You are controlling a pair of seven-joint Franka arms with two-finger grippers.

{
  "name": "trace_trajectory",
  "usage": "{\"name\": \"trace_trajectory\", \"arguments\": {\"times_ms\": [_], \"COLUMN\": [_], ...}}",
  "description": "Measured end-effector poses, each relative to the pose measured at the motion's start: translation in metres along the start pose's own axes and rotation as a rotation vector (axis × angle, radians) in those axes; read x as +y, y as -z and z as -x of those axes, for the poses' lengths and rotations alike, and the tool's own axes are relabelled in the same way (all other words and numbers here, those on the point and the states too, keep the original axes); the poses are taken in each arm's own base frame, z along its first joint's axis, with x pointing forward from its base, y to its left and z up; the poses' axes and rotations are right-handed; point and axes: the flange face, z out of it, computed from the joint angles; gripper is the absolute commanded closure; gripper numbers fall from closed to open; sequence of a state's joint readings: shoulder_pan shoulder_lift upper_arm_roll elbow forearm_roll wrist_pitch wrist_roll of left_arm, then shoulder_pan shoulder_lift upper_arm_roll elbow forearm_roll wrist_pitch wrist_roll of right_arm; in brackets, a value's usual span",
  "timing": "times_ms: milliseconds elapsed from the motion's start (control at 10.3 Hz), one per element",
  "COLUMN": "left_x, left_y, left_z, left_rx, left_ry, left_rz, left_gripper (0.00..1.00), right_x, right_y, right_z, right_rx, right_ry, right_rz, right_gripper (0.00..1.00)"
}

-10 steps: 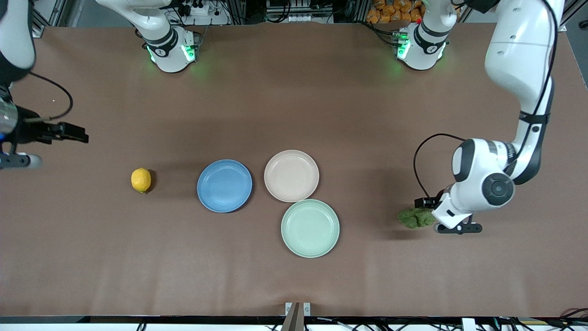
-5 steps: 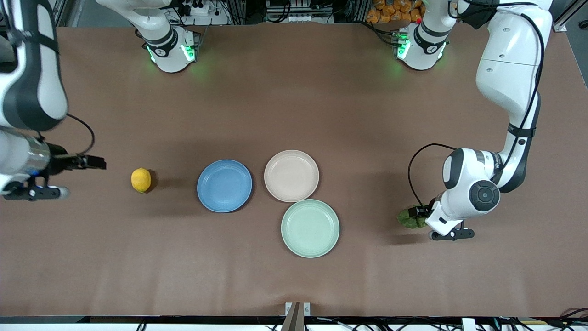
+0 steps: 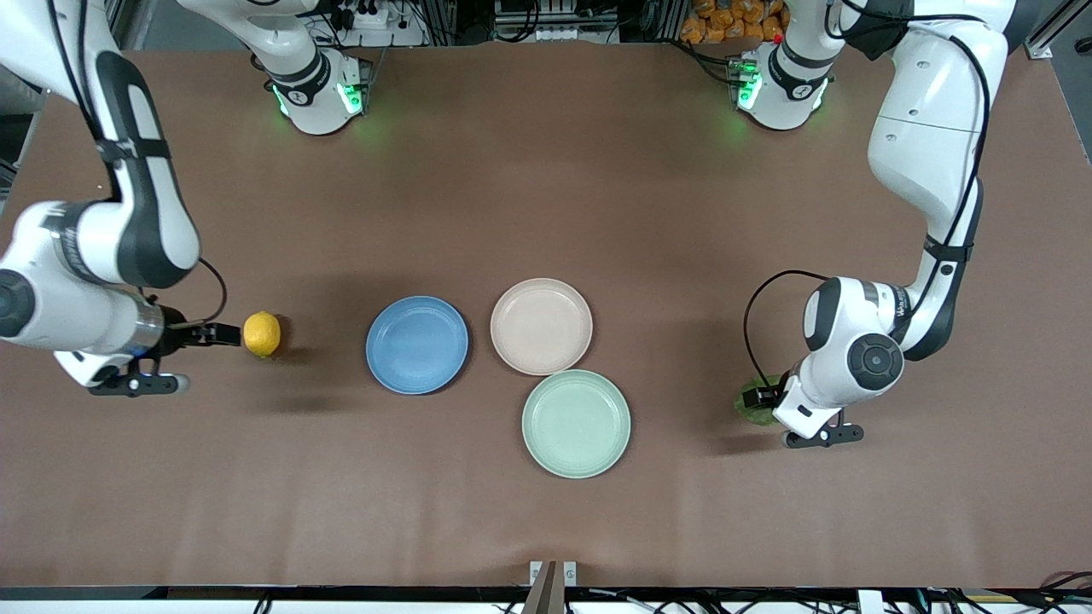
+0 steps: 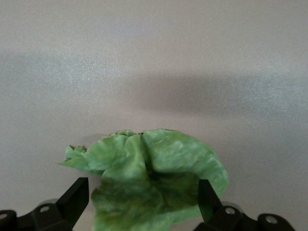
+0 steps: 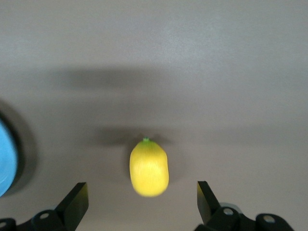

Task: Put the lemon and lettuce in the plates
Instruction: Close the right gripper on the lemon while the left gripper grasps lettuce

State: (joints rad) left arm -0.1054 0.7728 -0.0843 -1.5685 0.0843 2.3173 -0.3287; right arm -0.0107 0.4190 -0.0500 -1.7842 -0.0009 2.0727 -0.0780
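Lemon: small oval smooth yellow lemon (image 3: 262, 333) rests on the brown surface (image 3: 546, 196) toward the right arm's end, well apart from the round shallow blue plate (image 3: 417, 344).
Lettuce: wrinkly dark green lettuce leaf (image 4: 154, 185) lies on the surface toward the left arm's end, mostly hidden under the left wrist in the front view.
Plates: blue plate and pale beige-pink plate (image 3: 541, 326) sit side by side, both bare; a pale mint-green plate (image 3: 576, 423) lies nearer the front camera, just beside the beige-pink one.
Right tool: right tool (image 5: 142, 204) is over the surface just beside the lemon, fingers spread wide, nothing held; the lemon sits ahead of the gap, not yet between the fingers.
Left tool: left tool (image 4: 144, 202) is low over the lettuce, fingers spread, leaf between them, no squeeze seen.
Risk, lemon: judged likely to roll if a fingertip nudges it before both close; the smooth rind could also squirt out of an off-centre pinch.
Risk, lettuce: the thin uneven leaf may fold or slip, so the fingers catch only an edge.
Risk, placement: the mint-green plate is close enough to the beige-pink one to take the leaf by mistake.
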Motion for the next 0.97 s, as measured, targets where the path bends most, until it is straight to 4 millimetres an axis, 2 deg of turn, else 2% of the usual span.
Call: {"name": "trace_trajectory", "arguments": {"times_ms": [292,486,583,681,972], "left_x": [0.0,0.001,0.001,0.001,0.007], "left_y": [-0.006,-0.01,-0.01,-0.01,-0.007], "left_z": [-0.001,-0.001,-0.001,-0.001,-0.001], "left_rx": [0.006,0.011,0.013,0.015,0.022], "left_ry": [0.003,0.003,0.003,0.002,0.018], "left_rz": [0.003,0.006,0.007,0.007,0.011], "left_gripper": [0.0,0.0,0.55,1.0,1.0], "right_x": [-0.001,-0.001,-0.001,-0.001,-0.002], "right_y": [-0.066,-0.088,-0.094,-0.1,-0.121], "right_z": [0.005,0.014,0.017,0.02,0.034], "right_rx": [0.05,0.06,0.066,0.084,0.106], "right_ry": [0.022,0.037,0.041,0.043,0.047], "right_rz": [0.007,0.009,0.009,0.011,0.014], "right_gripper": [0.0,0.0,0.0,0.0,0.0]}}
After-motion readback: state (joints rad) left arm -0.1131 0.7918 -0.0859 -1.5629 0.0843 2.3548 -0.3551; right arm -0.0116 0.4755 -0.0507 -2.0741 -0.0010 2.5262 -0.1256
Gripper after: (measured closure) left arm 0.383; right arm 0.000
